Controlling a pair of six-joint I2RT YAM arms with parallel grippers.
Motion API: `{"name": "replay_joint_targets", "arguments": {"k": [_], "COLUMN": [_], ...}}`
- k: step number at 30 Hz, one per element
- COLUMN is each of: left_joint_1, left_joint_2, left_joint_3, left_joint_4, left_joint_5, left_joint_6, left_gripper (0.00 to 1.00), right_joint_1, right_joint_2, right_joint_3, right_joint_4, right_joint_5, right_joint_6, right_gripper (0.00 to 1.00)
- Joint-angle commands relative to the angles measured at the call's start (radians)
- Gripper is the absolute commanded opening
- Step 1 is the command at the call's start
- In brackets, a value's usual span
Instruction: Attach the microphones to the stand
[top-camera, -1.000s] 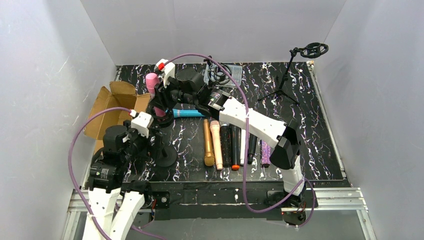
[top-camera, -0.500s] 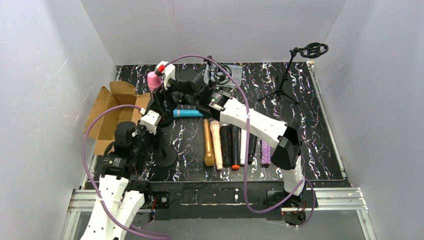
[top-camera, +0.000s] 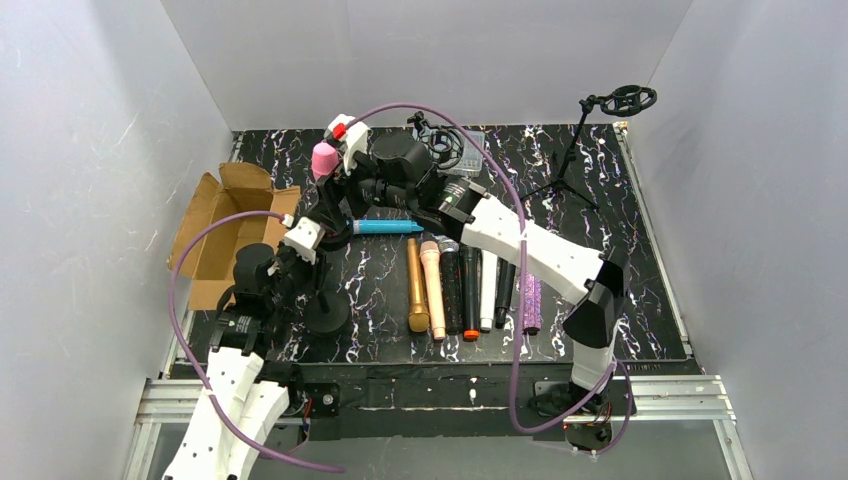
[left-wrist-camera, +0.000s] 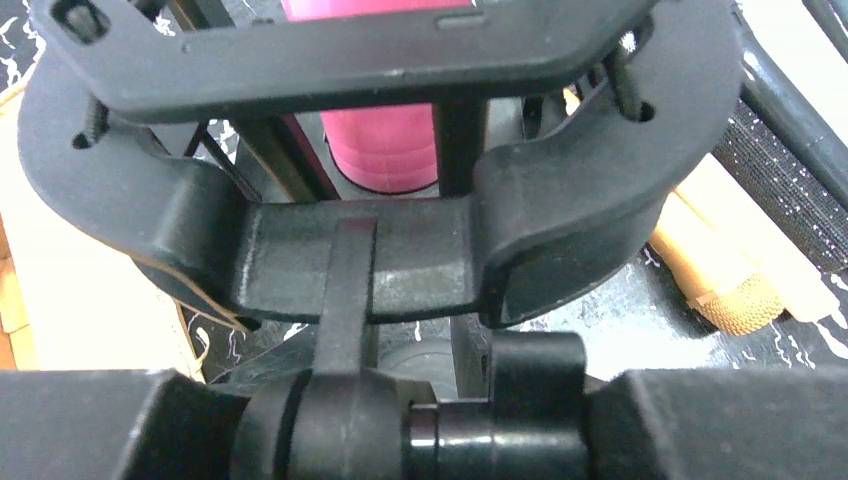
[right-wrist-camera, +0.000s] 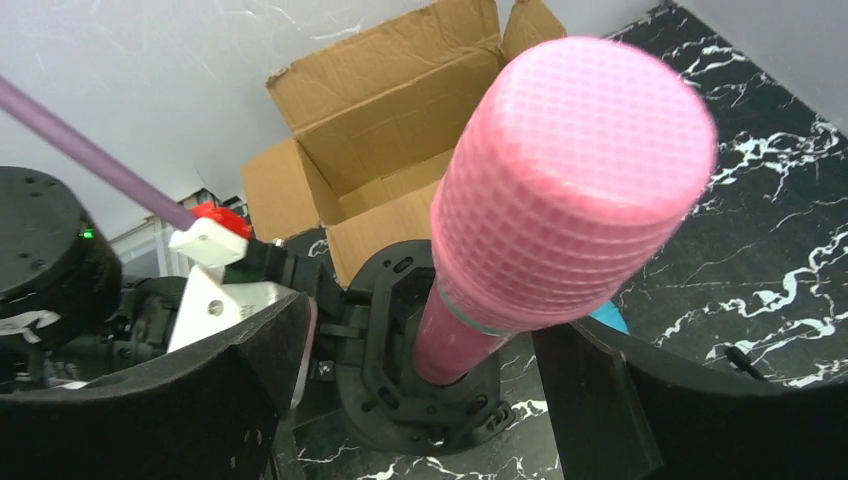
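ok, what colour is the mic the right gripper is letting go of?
Pink: the pink microphone, mesh head and body alike. Clearest in the right wrist view.

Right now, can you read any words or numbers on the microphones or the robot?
No text can be read in any view.
Pink microphone: only a grid pattern on its head, no lettering.
Row of microphones: too small to show any print.
Cardboard box: plain, no label visible.
White labels on the left arm's base: blurred, unreadable.

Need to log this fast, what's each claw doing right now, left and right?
Left claw: closed on the black mic clip of the stand.
Right claw: letting go of the pink microphone, its handle going down into that clip.
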Motion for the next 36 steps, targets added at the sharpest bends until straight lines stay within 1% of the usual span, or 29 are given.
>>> {"name": "replay_joint_targets", "arguments": {"k": [1,4,6,14,16,21,26,28,31,35,36], "left_joint_1": [-0.001,0.0,0.001,0.002,0.003,0.006,0.01,0.013,0.016,0.022,0.025], "left_joint_2": [0.009,0.011,0.038,0.221,0.257,0.331,0.413,0.469,0.592,0.809,0.858], "left_joint_3": [-0.032,-0.028,0.003,0.158,0.19,0.264,0.33,0.364,0.452,0.6,0.657], "left_joint_4": [0.066,0.132,0.174,0.326,0.368,0.413,0.509,0.58,0.656,0.737,0.752], "left_joint_5": [-0.021,-0.021,-0.022,-0.013,-0.003,0.019,0.041,0.057,0.062,0.077,0.08], "left_joint_6": [-0.024,-0.045,-0.054,-0.062,-0.062,-0.076,-0.091,-0.1,-0.118,-0.125,-0.131], "left_gripper": [0.0,0.0,0.0,0.0,0.0,0.0,0.0,0.0,0.0,0.0,0.0], "right_joint_1": [-0.002,-0.003,-0.004,-0.022,-0.029,-0.045,-0.063,-0.072,-0.084,-0.094,-0.096], "right_joint_2": [-0.096,-0.137,-0.176,-0.367,-0.396,-0.437,-0.478,-0.489,-0.499,-0.515,-0.518], "right_joint_3": [-0.008,-0.015,-0.04,-0.258,-0.298,-0.367,-0.428,-0.457,-0.493,-0.543,-0.556], "right_joint_4": [0.015,0.0,-0.01,0.023,0.023,0.014,0.02,0.026,0.045,0.078,0.085], "right_joint_5": [0.021,0.04,0.057,0.122,0.159,0.18,0.202,0.213,0.224,0.246,0.248], "right_joint_6": [-0.033,-0.045,-0.058,-0.062,-0.062,-0.066,-0.069,-0.069,-0.064,-0.053,-0.05], "right_gripper": [0.91,0.93,0.94,0.93,0.92,0.91,0.91,0.9,0.9,0.89,0.88]}}
